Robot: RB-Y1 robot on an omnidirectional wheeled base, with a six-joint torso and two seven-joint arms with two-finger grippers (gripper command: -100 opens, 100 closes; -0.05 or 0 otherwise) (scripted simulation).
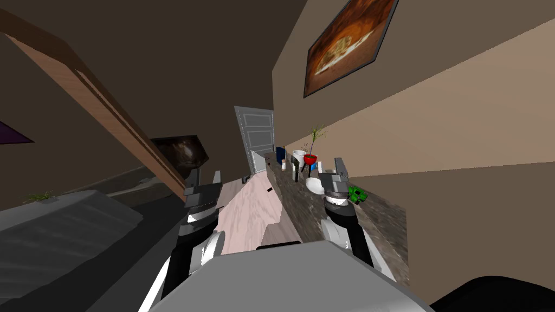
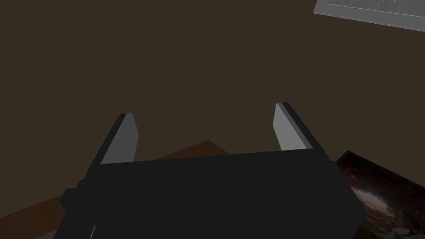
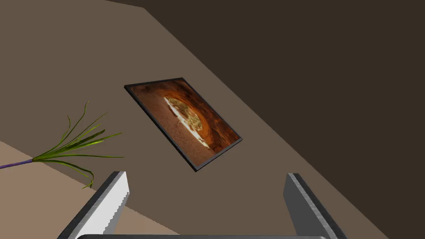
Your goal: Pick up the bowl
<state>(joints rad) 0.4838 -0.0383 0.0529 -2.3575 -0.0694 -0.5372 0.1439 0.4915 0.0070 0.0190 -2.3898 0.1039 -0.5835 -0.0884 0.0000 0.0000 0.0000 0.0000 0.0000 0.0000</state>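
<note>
Bowl [image 1: 313, 185], white, sitting on dark mottled counter [image 1: 379, 227] in head view, just beside right gripper [image 1: 341, 162], at about eight o'clock from its fingertips and apart from them. Right wrist view: blades spread wide, nothing between, green plant leaves [image 3: 50, 154] beyond one blade. Left gripper [image 1: 208, 179] off at nine o'clock of the bowl, well apart, fingers likewise spread, empty.

Head camera, rolled, looks down along the desk [image 1: 385, 222]; right wrist camera faces upward; both see the framed picture [image 1: 351, 46].
</note>
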